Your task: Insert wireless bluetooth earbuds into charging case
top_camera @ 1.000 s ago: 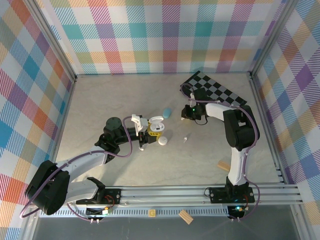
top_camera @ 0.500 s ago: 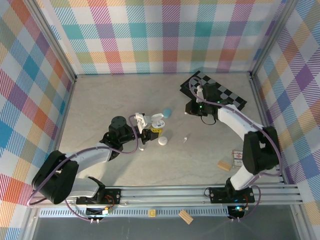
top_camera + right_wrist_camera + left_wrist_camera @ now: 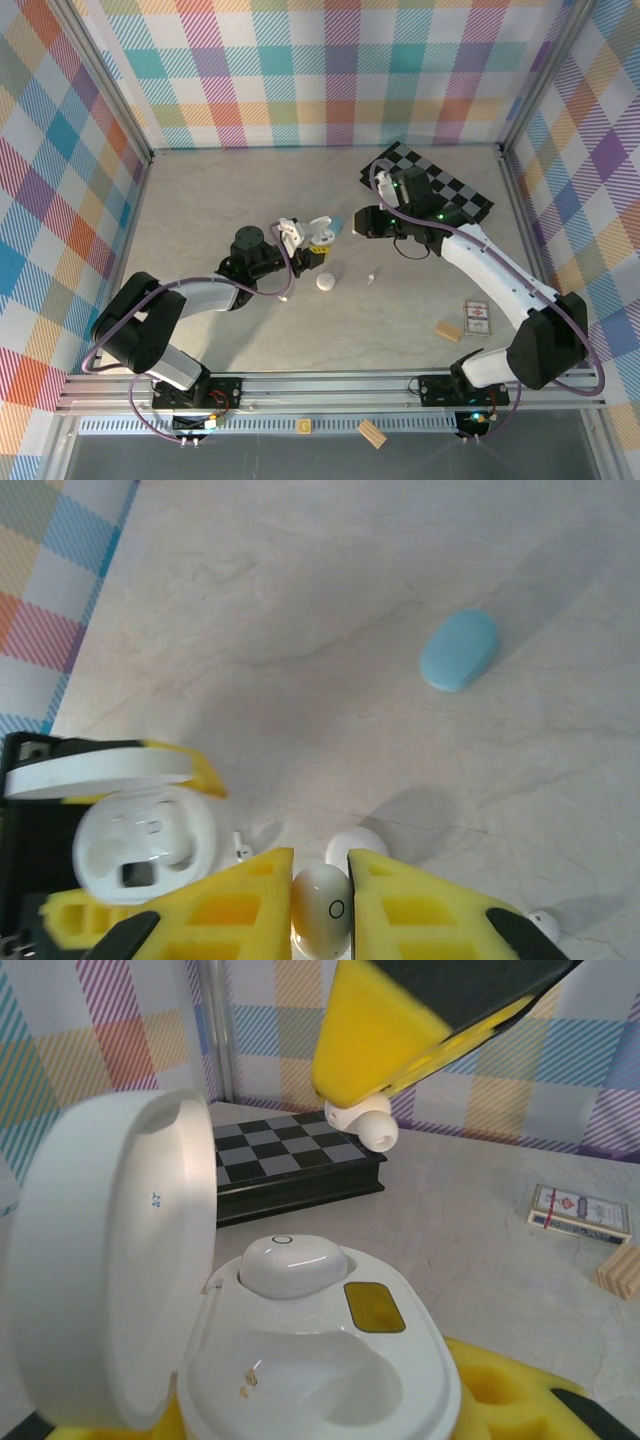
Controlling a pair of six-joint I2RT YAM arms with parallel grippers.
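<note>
My left gripper (image 3: 300, 243) is shut on the open white charging case (image 3: 320, 1360), held between its yellow pads (image 3: 500, 1390). The lid (image 3: 110, 1260) stands up at the left. One white earbud (image 3: 293, 1265) sits in the far slot; the near slot (image 3: 300, 1380) is empty. My right gripper (image 3: 320, 865) is shut on another white earbud (image 3: 322, 910). It hovers just right of the case (image 3: 145, 845), above and beyond it in the left wrist view, where this earbud (image 3: 365, 1125) pokes out from the yellow fingers (image 3: 390, 1030).
A closed white case (image 3: 326, 283) and a loose stemmed bud (image 3: 372, 277) lie on the table below. A light blue case (image 3: 459, 649) lies further back. A chessboard (image 3: 440, 185), a card deck (image 3: 478, 317) and a wooden block (image 3: 447, 330) sit to the right.
The right gripper has risen well above the table, carrying the earbud. The left gripper has shifted the case slightly up and right.
</note>
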